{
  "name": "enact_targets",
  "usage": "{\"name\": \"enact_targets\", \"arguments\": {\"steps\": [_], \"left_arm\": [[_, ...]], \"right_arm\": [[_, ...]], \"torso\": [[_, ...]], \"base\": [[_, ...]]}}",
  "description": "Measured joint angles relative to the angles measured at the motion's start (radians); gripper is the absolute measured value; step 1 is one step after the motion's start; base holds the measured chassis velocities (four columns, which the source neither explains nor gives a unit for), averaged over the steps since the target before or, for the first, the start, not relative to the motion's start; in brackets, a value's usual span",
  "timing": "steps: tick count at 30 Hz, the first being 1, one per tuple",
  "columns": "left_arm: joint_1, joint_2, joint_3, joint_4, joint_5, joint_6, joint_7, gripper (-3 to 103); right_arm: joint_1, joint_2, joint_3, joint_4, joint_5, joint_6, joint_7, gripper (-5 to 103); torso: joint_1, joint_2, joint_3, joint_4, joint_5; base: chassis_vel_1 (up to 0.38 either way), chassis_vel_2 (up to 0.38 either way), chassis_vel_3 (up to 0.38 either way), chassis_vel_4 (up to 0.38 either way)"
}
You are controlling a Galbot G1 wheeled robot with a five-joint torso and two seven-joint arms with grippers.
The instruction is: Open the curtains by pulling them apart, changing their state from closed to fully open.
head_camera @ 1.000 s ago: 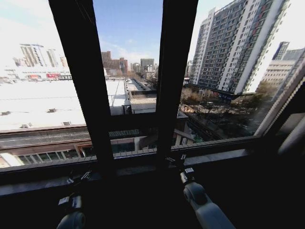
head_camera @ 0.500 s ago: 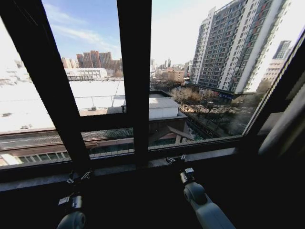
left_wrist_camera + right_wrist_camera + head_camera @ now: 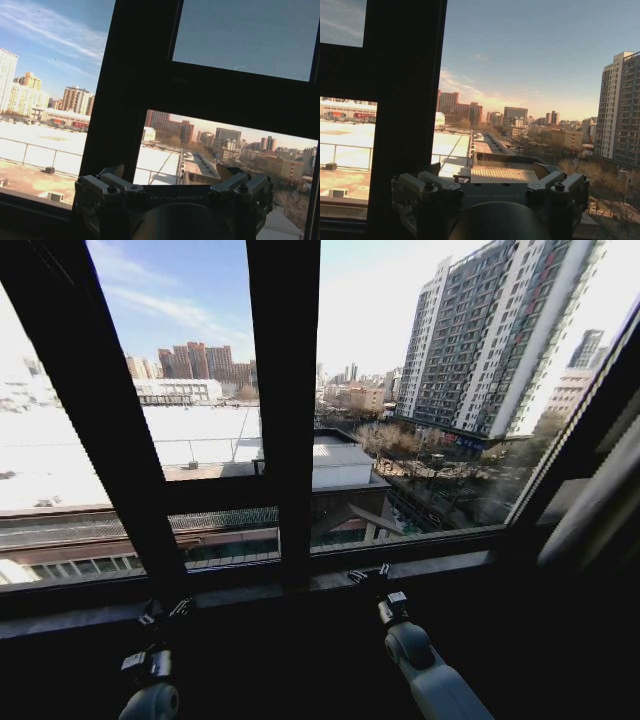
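Your view panned, so window frame (image 3: 283, 410) shifted across it. Left gripper (image 3: 172, 172) and right gripper (image 3: 490, 169) hung released near sill (image 3: 440, 565) — glass (image 3: 420, 390) uncovered.

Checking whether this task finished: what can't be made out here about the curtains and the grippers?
- Pale strip, head view: cut off by the right edge; curtain or frame, cannot tell.
- Left gripper and right gripper, head view: low by the sill, fingers lost in shadow; the wrist views show them spread and empty.
- Window's far left, head view: cut off by the edge beyond the black frame bar.
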Motion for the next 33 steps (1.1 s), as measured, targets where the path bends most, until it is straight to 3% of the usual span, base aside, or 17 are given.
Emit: {"name": "enact_targets", "arguments": {"steps": [9, 23, 33], "left_arm": [[0.000, 0.000, 0.000, 0.000, 0.000, 0.000, 0.000, 100], [0.000, 0.000, 0.000, 0.000, 0.000, 0.000, 0.000, 100], [0.000, 0.000, 0.000, 0.000, 0.000, 0.000, 0.000, 100]], "right_arm": [[0.000, 0.000, 0.000, 0.000, 0.000, 0.000, 0.000, 100], [0.000, 0.000, 0.000, 0.000, 0.000, 0.000, 0.000, 100], [0.000, 0.000, 0.000, 0.000, 0.000, 0.000, 0.000, 100]], "torso": [[0.000, 0.000, 0.000, 0.0001, -0.0001], [-0.001, 0.001, 0.000, 0.0000, 0.0004], [0.000, 0.000, 0.000, 0.0004, -0.0002]], "base": [[0.151, -0.182, -0.166, 0.202], [0.309, -0.290, -0.303, 0.301], [0.025, -0.076, -0.036, 0.083]]}}
